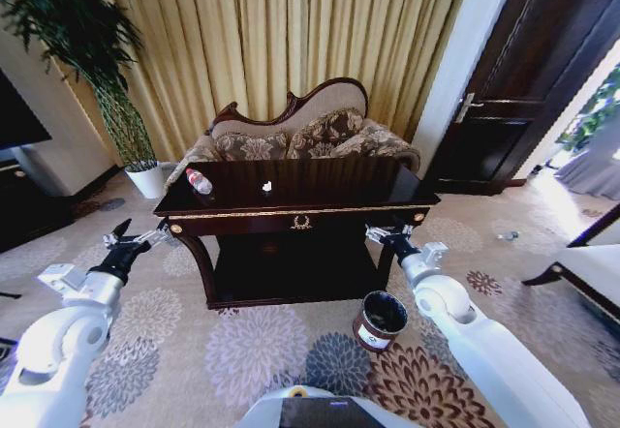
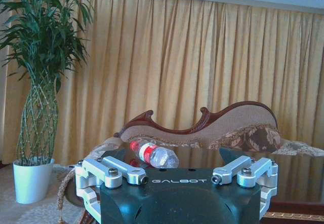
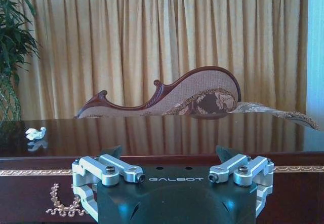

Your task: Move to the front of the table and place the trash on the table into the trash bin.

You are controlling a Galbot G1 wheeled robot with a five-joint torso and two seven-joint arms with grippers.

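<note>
Red-labelled bottle [image 2: 153, 154], GALBOT-marked left hand [image 2: 172, 158] open

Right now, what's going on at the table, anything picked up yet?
Nothing is picked up yet. The robot faces the table; the bottle lies near its left end and a white scrap mid-top. The left gripper and right gripper hover open and empty off the front corners. The trash bin stands on the carpet below the right arm.

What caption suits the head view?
Both open grippers, left and right, face table holding bottle.
</note>
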